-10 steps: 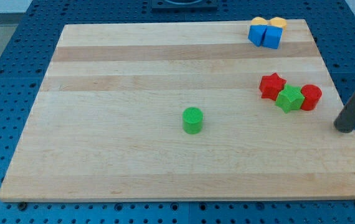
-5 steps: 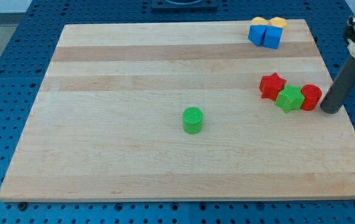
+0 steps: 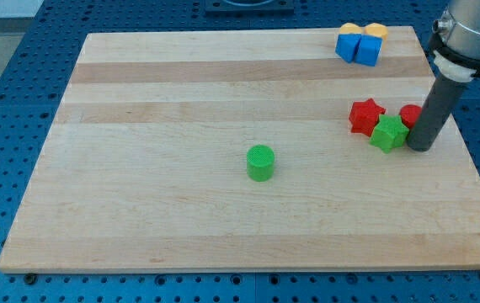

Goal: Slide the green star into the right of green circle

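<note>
The green star (image 3: 388, 133) lies at the view's right on the wooden board (image 3: 181, 210), between a red star (image 3: 366, 116) at its upper left and a red block (image 3: 409, 115) at its upper right. The green circle (image 3: 260, 162), a short cylinder, stands near the board's middle, well to the left of the star. My tip (image 3: 418, 148) is down on the board just right of the green star. The rod hides part of the red block.
Two blue blocks (image 3: 357, 48) with two yellow-orange blocks (image 3: 364, 31) behind them sit at the board's top right corner. The board's right edge is close to my tip. A blue perforated table surrounds the board.
My tip moved from off the board's right edge up and to the left, arriving beside the green star. The rod now covers part of the red block. The green star has shifted slightly left; the green circle looks unmoved.
</note>
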You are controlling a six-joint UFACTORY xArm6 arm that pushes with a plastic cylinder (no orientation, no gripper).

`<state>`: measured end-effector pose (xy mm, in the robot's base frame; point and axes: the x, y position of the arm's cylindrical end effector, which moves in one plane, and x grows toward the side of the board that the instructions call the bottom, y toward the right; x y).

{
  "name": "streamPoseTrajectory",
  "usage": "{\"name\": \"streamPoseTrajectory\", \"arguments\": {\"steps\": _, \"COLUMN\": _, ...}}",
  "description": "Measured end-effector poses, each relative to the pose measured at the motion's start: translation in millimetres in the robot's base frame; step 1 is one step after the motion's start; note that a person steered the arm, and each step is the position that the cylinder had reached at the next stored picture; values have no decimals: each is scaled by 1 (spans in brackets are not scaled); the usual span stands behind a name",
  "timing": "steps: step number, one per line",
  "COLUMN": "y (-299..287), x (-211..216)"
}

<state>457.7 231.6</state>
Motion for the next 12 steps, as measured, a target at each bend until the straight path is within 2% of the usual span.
{"name": "streamPoseTrajectory", "arguments": {"steps": 2, "y": 24, "x": -4}}
{"name": "streamPoseTrajectory", "arguments": {"steps": 4, "y": 16, "x": -26}}
{"name": "streamPoseTrajectory", "arguments": {"steps": 6, "y": -31, "x": -25}}
{"name": "streamPoseTrajectory", "arguments": {"steps": 9, "y": -83, "x": 30}}
{"name": "streamPoseTrajectory", "arguments": {"steps": 12, "y": -151, "x": 33}}
